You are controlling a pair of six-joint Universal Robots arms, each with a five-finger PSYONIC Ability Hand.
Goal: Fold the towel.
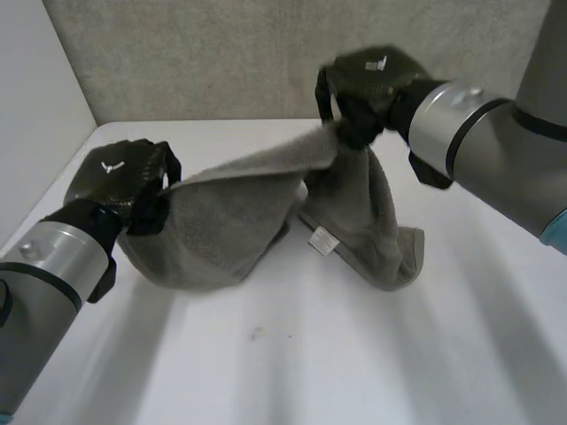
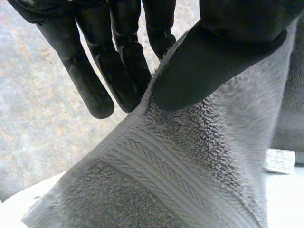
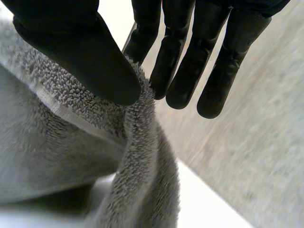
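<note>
Grey towel [image 1: 221, 221] hangs with its upper edge pinched by left hand [image 1: 124, 177] and right hand [image 1: 372, 80].

An edge of the grey towel [image 3: 71, 142] is pinched between the thumb and fingers [image 3: 178, 80] of the right hand [image 3: 80, 52]; bunched folds are hung beneath it, over the white tabletop [image 3: 204, 211].

towel [image 1: 221, 221]: mid grey all over; I see a woven chevron band near its edge
towel tag [image 1: 322, 240]: white
left hand [image 1: 124, 177]: black, I'd say
right hand [image 1: 368, 80]: black too
worktop [image 1: 310, 354]: white
back wall [image 1: 221, 53]: speckled grey-beige
</note>
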